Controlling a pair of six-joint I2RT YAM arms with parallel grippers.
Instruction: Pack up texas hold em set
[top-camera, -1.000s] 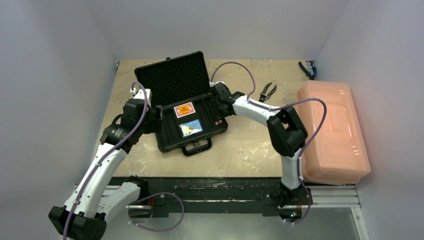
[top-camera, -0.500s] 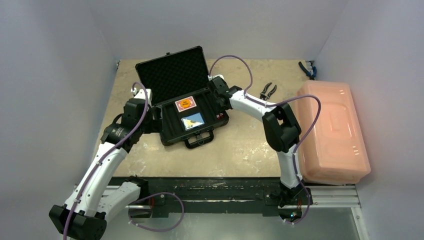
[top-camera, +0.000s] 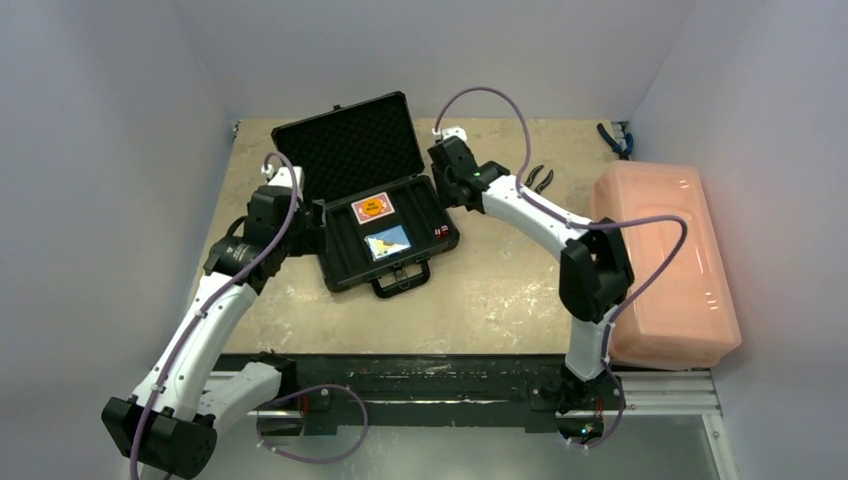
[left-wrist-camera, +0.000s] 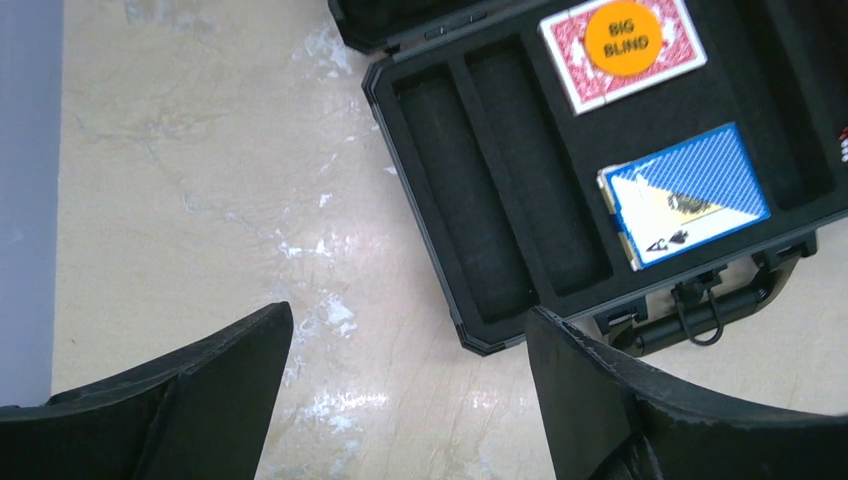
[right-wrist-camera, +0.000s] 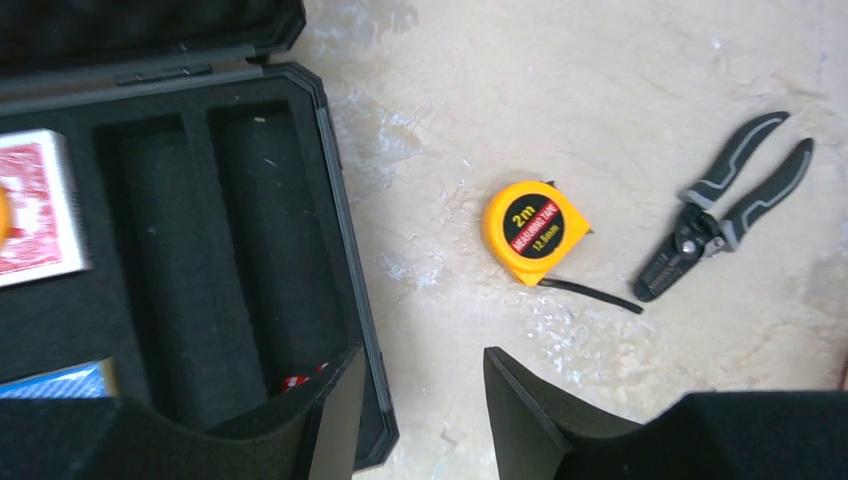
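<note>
The black briefcase (top-camera: 385, 215) is being shown lying open near the far middle of the table (top-camera: 500, 290), its foam-lined lid standing up behind the tray and its handle (left-wrist-camera: 700, 315) facing the arms. In the tray's middle column the red card deck (left-wrist-camera: 620, 50) is being kept in the far pocket with an orange disc (left-wrist-camera: 620, 38) marked "BIG BLIND" resting on top, while the blue card deck (left-wrist-camera: 685, 195) is sitting in the near pocket. The two long slots on the tray's left are being shown bare. Something small and red, seemingly the dice (right-wrist-camera: 298, 381), is lying at the near end of the slots on the right. The left gripper (left-wrist-camera: 408, 315) is being held above the case's near left corner, fingers wide apart and gripping nothing. The right gripper (right-wrist-camera: 422, 352) is also being held spread and empty, one finger over the tray and the other over the table, with the case's right wall between them. To the right of the case, a yellow tape measure (right-wrist-camera: 535, 230) and grey-handled pliers (right-wrist-camera: 725, 200) are lying on the table, and a pink bin (top-camera: 665, 265) is sitting at the right edge.
</note>
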